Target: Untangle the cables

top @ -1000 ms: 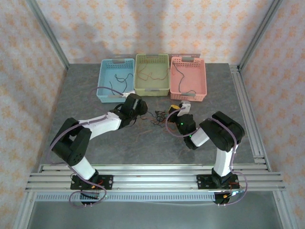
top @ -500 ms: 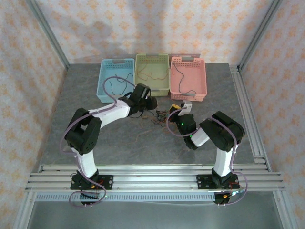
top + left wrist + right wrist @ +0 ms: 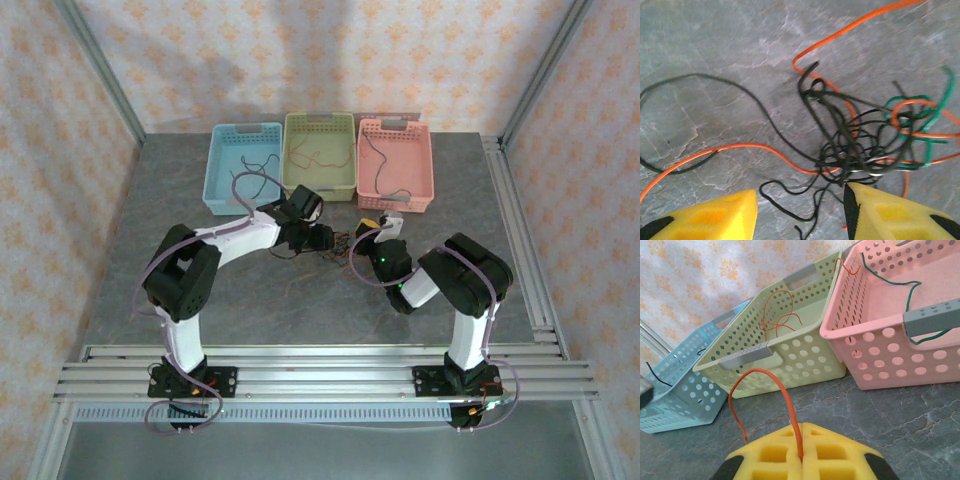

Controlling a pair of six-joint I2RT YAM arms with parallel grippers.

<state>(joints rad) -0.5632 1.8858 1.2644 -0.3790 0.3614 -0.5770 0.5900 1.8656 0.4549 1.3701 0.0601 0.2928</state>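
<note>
Hovering low over the table point(image 3: 715, 40), the left hand point(image 3: 800, 205) has its two yellow fingers point(image 3: 715, 220) well apart at the bottom edge of the left wrist view. Nothing is clamped between them, and a few thin black strands lie on the grey surface in the gap. The cables point(image 3: 860, 145) sit bunched just above the finger at the lower right, as a knot of black wire crossed by orange and green strands point(image 3: 939, 107). One black wire point(image 3: 695, 76) loops out to the upper left, and a long orange wire point(image 3: 745, 145) runs from the knot to the lower left edge.

In the top view the tangle point(image 3: 335, 252) lies near the middle of the frame, between the left hand point(image 3: 322, 238) and the right hand point(image 3: 372, 228).

In the right wrist view the right hand point(image 3: 800, 440) sits at bottom centre. Its yellow pads point(image 3: 812, 432) are pressed together and pinch an orange cable point(image 3: 760, 372), which arches up from the seam and drops to the left. Beyond it, three perforated baskets stand side by side on the table point(image 3: 900, 415). The blue basket point(image 3: 680, 390) is at the left, the green basket point(image 3: 805, 355) in the middle and the pink basket point(image 3: 880, 355) at the right. Orange strands point(image 3: 782, 315) lie in the green basket and a green wire point(image 3: 908, 297) in the pink one, and a black end point(image 3: 658, 374) shows at the blue one.
</note>
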